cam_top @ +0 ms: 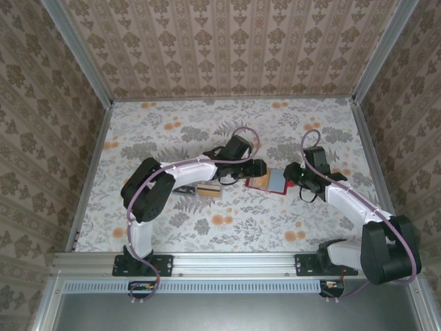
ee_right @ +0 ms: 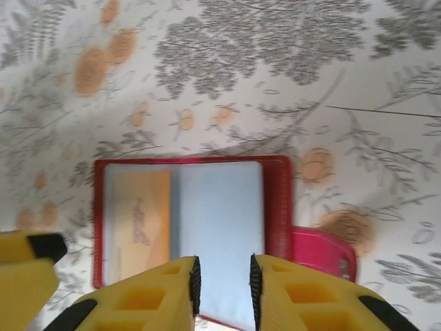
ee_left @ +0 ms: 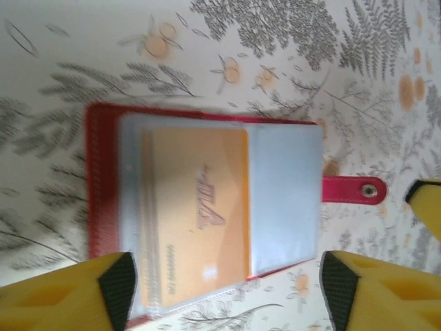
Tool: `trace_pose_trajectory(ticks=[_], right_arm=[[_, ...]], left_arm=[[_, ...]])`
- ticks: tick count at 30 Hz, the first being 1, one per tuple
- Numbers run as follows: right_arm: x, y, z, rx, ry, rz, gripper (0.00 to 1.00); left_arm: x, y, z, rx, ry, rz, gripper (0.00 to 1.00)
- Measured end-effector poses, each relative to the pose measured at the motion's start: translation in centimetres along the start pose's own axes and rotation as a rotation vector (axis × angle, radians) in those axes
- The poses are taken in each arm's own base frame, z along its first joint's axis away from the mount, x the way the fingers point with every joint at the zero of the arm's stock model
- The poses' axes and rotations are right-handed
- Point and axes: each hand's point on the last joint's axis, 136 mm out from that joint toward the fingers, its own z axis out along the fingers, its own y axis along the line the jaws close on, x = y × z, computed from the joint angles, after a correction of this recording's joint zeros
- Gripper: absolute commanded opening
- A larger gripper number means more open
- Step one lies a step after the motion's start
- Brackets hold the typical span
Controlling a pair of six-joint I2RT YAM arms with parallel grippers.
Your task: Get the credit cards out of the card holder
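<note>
Red leatherette card holder [cam_top: 265, 183] lies open and flat on the flower-printed tablecloth [cam_top: 172, 131], between the two arms, its snap strap [ee_left: 351, 189] pointing out to one side. An orange plastic credit card [ee_left: 193, 214] sits inside a clear sleeve on one half of the holder, and the clear sleeve beside it looks empty. A tan card [cam_top: 210, 192] lies out on the cloth beside the left arm, with something dark just beside it that is too small to make out.

The left gripper [ee_left: 227, 286] hangs over the holder with its yellow jaws wide and nothing between them. The right gripper [ee_right: 224, 283] has its jaws narrow at the holder's edge, over the empty sleeve; they only hover and do not pinch the plastic.

The step in hand looks like freeing the orange card. It would go best if the right side pins the holder down by sleeve or cover, while the left comes in low at the sleeve's open end, nips only the card's edge and slides it out along the sleeve, not upward
</note>
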Motion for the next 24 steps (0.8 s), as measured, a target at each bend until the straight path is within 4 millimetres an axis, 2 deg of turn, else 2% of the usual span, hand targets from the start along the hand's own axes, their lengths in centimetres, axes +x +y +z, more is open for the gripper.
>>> trace_pose_trajectory(ticks=[3,6,13,19,24], right_arm=[[-0.1,1.5,0.2,-0.078,0.011,0.003,0.22],[0.3,2.6,1.2,-0.144,0.045,0.018,0.19],[2.1,3.0,4.1,-0.201,0.153,0.081,0.19],[2.7,3.1,5.0,-0.217,0.185,0.105,0.2],[3.2,2.8,5.4,-0.212,0.202,0.11,0.21]], left_arm=[[-0.4,0.8,-0.2,-0.023,-0.003,0.002,0.29],[-0.5,1.0,0.2,-0.035,0.007,0.011,0.15],[-0.2,2.0,2.1,-0.061,0.041,0.008,0.13],[0.9,3.3,2.9,-0.096,0.079,-0.007,0.13],[0.8,3.3,3.0,-0.098,0.081,-0.007,0.13]])
